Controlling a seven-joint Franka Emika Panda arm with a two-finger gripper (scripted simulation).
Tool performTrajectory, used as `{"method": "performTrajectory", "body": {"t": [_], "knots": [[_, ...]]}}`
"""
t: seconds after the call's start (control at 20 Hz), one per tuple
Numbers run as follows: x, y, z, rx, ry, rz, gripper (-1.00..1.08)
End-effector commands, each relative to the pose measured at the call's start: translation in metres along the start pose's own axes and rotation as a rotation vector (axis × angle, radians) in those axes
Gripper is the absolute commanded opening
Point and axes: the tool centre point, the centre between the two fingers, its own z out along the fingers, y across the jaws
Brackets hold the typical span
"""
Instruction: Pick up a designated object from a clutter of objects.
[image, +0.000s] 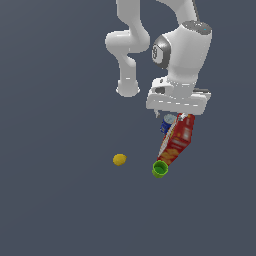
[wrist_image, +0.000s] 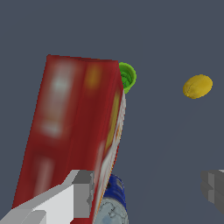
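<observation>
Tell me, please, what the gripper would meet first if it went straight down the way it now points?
Probably the blue can, which sits low between the gripper's open jaws. One finger overlaps the red box in the wrist view and might touch it first; depth is unclear.

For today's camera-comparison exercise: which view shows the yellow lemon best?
The wrist view: the lemon appears large, alone and unobstructed on the dark floor. The exterior view shows the same lemon whole too, but only as a tiny yellow blob, apart from the green cup.
</observation>
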Motion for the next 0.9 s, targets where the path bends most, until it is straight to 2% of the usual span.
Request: {"method": "performTrajectory", "body": {"t": [0.0, 0.45, 0.85], "knots": [[-0.051, -0.004, 0.051, -0.043, -0.088, 0.006, 1.0], [-0.109, -0.024, 0.083, -0.04, -0.093, 0.085, 1.0], [-0.133, -0.029, 0.094, -0.04, -0.096, 0.117, 1.0]]}}
